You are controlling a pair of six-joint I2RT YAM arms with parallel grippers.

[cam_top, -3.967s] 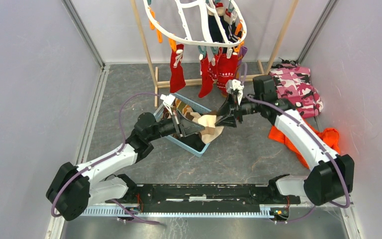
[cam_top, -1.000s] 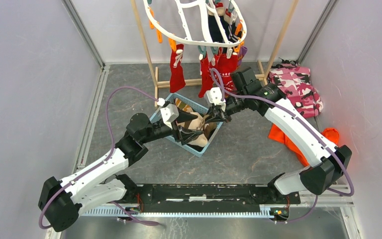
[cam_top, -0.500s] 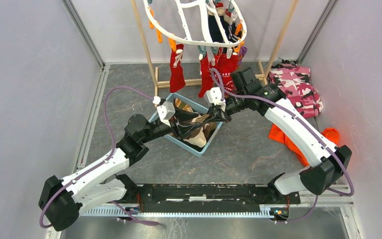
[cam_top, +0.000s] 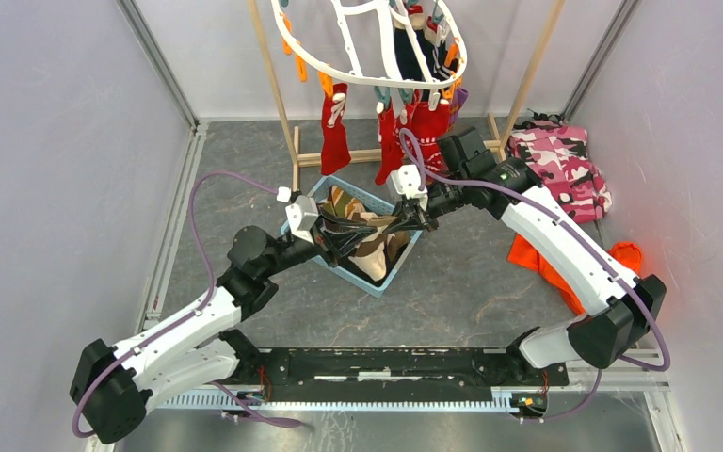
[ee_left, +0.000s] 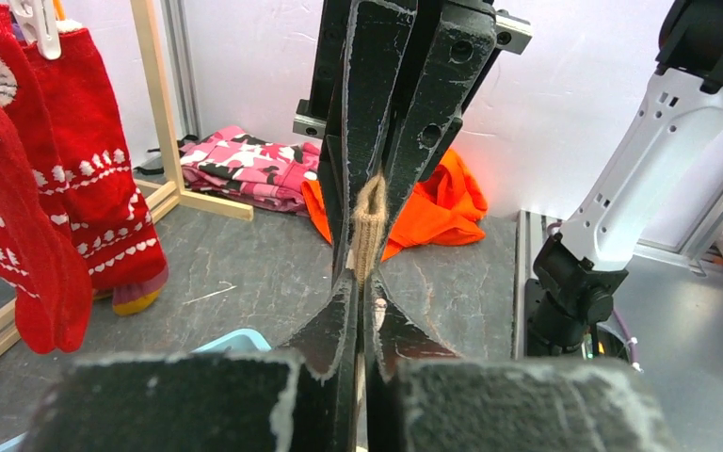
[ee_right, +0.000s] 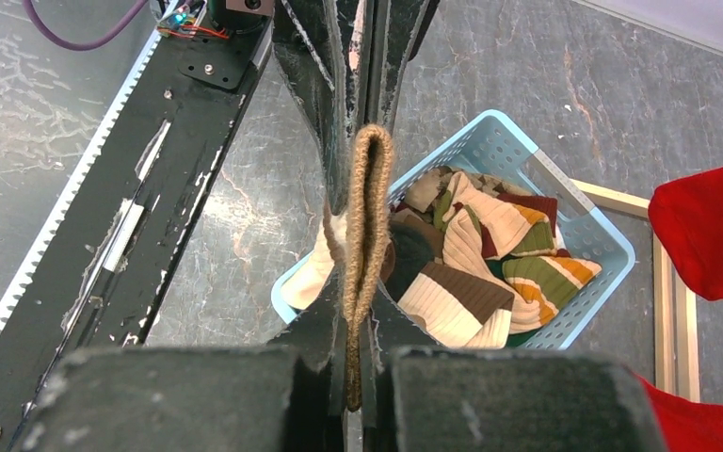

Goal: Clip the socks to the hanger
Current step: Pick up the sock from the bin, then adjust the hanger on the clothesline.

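Grey stone-patterned tabletop (cam_top: pixel 245 160) from above: we see the hanger (cam_top: pixel 358 78) up at the far side with red socks (cam_top: pixel 336 132) clipped on. The left gripper (cam_top: pixel 339 229) and right gripper (cam_top: pixel 403 223) meet over a blue basket (cam_top: pixel 374 285). Left wrist: the left gripper is clamped on a beige-brown sock (ee_left: pixel 370 217). Right wrist: the right gripper pinches the same sock above the basket.
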